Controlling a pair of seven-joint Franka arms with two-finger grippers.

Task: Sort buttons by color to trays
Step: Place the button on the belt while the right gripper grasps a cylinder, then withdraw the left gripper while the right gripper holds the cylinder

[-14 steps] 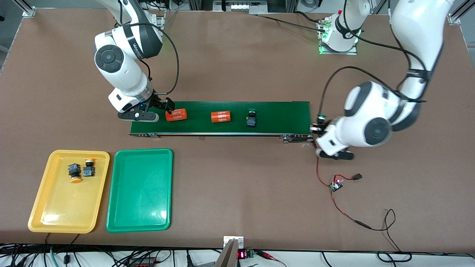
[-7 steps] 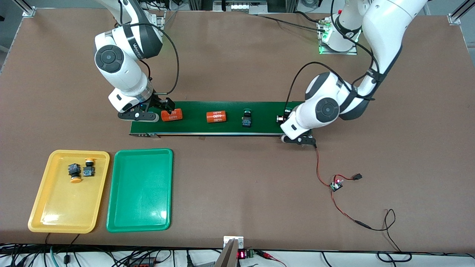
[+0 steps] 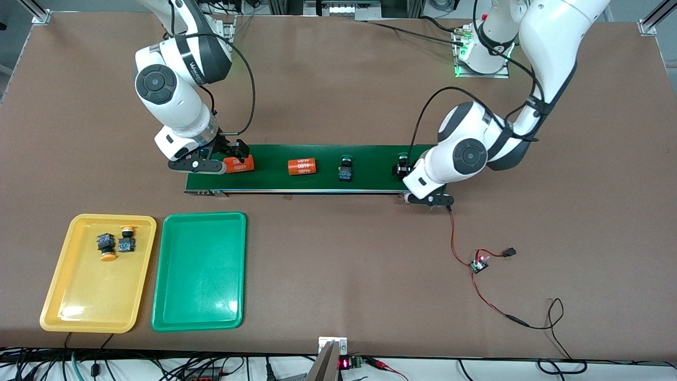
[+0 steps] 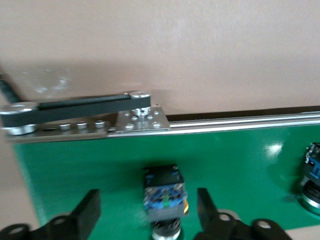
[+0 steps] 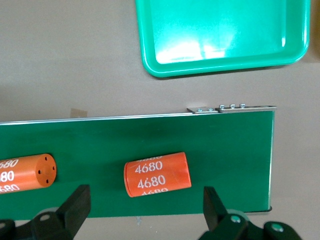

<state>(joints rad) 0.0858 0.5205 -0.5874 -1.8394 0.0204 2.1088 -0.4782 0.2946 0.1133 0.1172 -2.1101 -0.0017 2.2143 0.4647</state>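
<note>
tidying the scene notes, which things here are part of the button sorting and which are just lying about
Part of the job:
- two yellow buttons in the yellow tray
- green tray
- two green buttons on the belt

Lying about:
- two orange cylinders
- small wired board

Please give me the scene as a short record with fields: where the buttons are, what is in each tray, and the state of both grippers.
yellow tray: two yellow buttons
green tray: holds no buttons
belt: two green buttons, two orange cylinders
green button one: mid-belt, lying free
green button two: at the left arm's end of the belt, between the left gripper's open fingers, not gripped
cylinder one: below the right gripper's fingers
cylinder two: mid-belt
left gripper: open, over the belt end
right gripper: open, waiting over the belt's other end
</note>
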